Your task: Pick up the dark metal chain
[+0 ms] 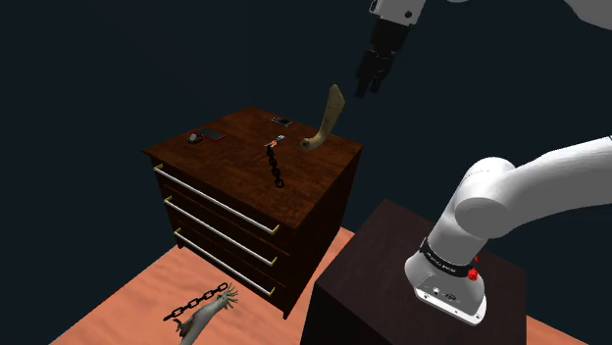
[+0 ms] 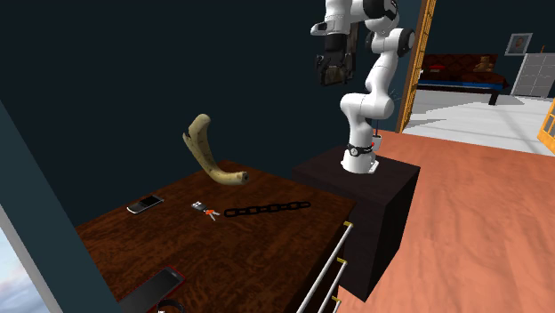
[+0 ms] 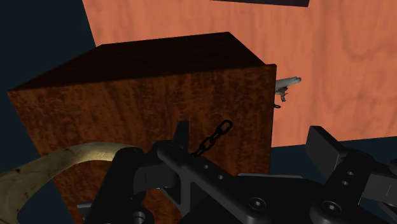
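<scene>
A dark metal chain (image 1: 275,167) lies stretched out on the dark wooden dresser top (image 1: 226,162), with a small set of keys (image 2: 205,210) at one end. In the second exterior view the chain (image 2: 267,209) runs toward the dresser's right edge. My black gripper (image 1: 368,88) hangs high in the air, above and to the shoulder view's right of the dresser, fingers apart and holding nothing. In the second exterior view the gripper (image 2: 333,71) is well above the chain. From the wrist, the chain (image 3: 213,137) shows far below, beside one finger (image 3: 181,135).
A tall curved horn (image 1: 329,118) stands on the dresser close under the gripper. Two phones (image 2: 144,204) (image 2: 151,289) lie on the dresser top. On the floor by the drawers lie a second chain (image 1: 201,302) and a pale hand-shaped object (image 1: 211,312). My stand (image 1: 392,274) is beside the dresser.
</scene>
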Action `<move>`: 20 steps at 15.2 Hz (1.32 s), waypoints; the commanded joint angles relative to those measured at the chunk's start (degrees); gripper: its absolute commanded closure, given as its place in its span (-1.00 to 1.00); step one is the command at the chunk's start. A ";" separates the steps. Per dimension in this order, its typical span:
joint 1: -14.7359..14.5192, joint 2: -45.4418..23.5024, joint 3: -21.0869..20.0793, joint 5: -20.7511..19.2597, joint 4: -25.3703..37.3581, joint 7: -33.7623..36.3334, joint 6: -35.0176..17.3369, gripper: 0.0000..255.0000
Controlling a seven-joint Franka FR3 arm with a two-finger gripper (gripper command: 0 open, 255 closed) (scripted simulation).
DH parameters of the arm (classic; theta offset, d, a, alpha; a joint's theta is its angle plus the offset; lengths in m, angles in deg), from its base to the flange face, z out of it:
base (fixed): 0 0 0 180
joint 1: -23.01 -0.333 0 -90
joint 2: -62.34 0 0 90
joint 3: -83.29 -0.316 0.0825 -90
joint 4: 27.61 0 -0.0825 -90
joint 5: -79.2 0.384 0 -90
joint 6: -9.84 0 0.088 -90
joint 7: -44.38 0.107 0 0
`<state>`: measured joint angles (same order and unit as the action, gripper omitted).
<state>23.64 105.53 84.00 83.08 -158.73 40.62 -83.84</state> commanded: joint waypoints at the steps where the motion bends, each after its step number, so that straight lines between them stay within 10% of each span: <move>1: 0.00 0.00 0.00 0.00 0.00 0.00 0.00 -1.00; 20: -0.73 -37.87 0.03 -3.91 9.10 -6.56 -23.28 -1.00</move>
<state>22.86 70.16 83.96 79.45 -151.12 34.50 -106.40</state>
